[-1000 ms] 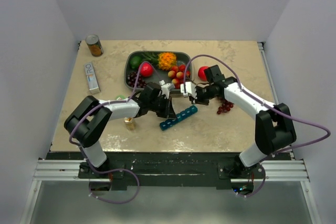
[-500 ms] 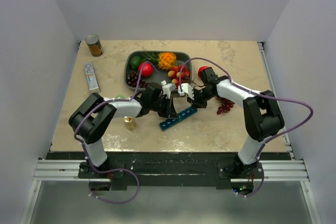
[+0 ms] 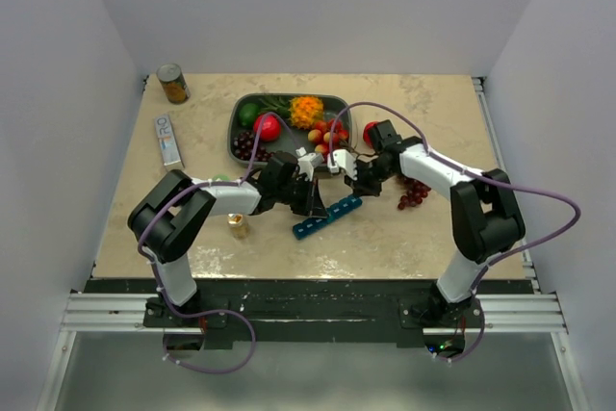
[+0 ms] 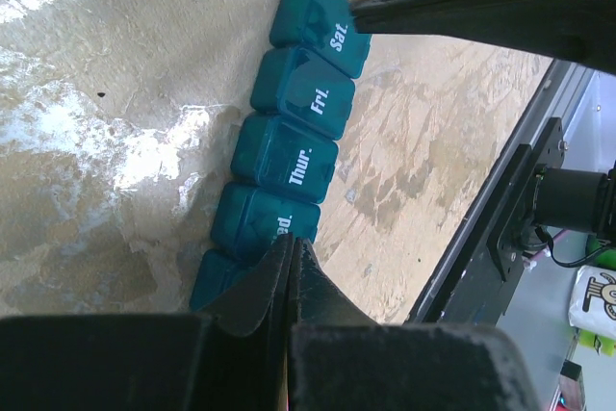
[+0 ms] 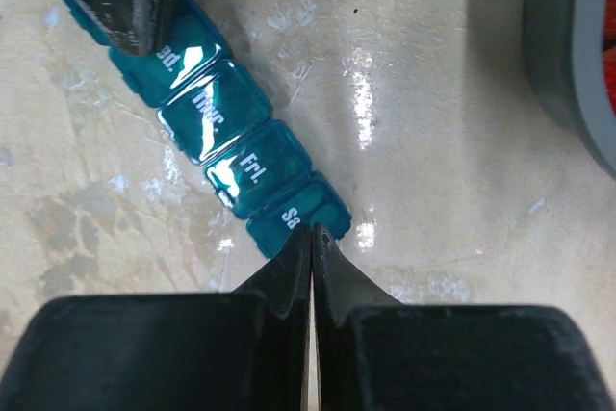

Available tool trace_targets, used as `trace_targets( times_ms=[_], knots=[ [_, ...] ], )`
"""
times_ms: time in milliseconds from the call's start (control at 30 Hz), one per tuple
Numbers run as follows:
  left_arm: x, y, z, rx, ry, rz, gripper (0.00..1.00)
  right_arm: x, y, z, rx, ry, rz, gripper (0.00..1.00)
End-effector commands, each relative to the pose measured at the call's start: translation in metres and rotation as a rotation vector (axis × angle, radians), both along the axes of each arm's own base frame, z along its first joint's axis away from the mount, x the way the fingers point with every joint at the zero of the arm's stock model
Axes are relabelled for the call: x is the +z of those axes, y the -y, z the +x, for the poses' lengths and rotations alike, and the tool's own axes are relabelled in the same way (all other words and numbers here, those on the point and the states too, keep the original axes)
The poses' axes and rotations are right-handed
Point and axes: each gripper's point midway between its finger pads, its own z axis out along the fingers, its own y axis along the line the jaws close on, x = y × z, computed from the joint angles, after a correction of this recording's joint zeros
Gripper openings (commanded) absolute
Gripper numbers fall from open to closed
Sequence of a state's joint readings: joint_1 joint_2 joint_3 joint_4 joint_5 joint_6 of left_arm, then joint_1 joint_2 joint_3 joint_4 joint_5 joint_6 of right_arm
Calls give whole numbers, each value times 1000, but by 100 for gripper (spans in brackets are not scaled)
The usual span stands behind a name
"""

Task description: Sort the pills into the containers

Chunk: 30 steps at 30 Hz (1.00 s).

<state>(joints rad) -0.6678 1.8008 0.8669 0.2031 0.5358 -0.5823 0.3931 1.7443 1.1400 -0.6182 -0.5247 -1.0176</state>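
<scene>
Right, the table (image 3: 414, 238) fills my overhead view, walled on three sides, with a metal rail along its near edge. The tray (image 3: 234, 132) of fruit sits toward the far middle. Between its near rim and the table's near edge lies the pill strip (image 3: 328, 217), slanted, its farther end pointing toward the right arm. Every lid I can see on it is down.

Bare tabletop runs from the strip to the near edge and out to the right, which is the widest room I have. The left side is tighter. A small bottle (image 3: 237, 226) stands just beside the left forearm, and a carton (image 3: 168, 141) and a can (image 3: 172, 84) sit near the left wall. A bunch of grapes (image 3: 412, 197) lies just beside the right forearm.

The left pincer (image 4: 292, 249) is fully closed with nothing in it, its tip over the lid marked Wed. The right pincer (image 5: 313, 238) is likewise pinched together on nothing, its tip at the Sat lid on the strip's end. I cannot tell whether either tip presses the plastic.
</scene>
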Motion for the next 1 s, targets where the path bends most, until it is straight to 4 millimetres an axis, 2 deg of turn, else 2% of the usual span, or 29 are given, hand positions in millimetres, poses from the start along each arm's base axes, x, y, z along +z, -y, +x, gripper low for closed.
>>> trace_targets(
  times_ms=[0,133,233,400,533,700,800,833,867,900,933,967],
  knots=[
    [-15,-11,4,19,4,78,0,42,-6,1,-2,52,62,0],
    [-17,-12,3,18,1,81,0,36,-3,-1,-2,47,42,0],
    [-16,-11,3,19,1,80,0,20,2,-3,-5,20,6,0],
    [-15,-11,4,20,3,78,0,-19,15,-9,-14,-75,-92,0],
    [-16,-11,4,20,1,78,0,-24,17,-9,-20,-87,-105,0],
    [-10,-8,4,19,8,56,0,7,5,-3,-19,-50,-31,0],
    [8,-2,9,19,28,23,2,42,-1,5,-31,6,32,1],
    [18,1,14,21,46,7,5,60,-1,6,-38,46,52,3],
    [33,3,18,26,76,-12,17,71,-2,9,-45,74,63,5],
    [43,4,20,30,96,-25,25,80,0,9,-68,86,74,11],
    [55,5,24,37,113,-30,32,97,1,9,-74,126,96,13],
    [73,5,28,44,151,-49,42,107,2,4,-77,130,117,17]
  ],
)
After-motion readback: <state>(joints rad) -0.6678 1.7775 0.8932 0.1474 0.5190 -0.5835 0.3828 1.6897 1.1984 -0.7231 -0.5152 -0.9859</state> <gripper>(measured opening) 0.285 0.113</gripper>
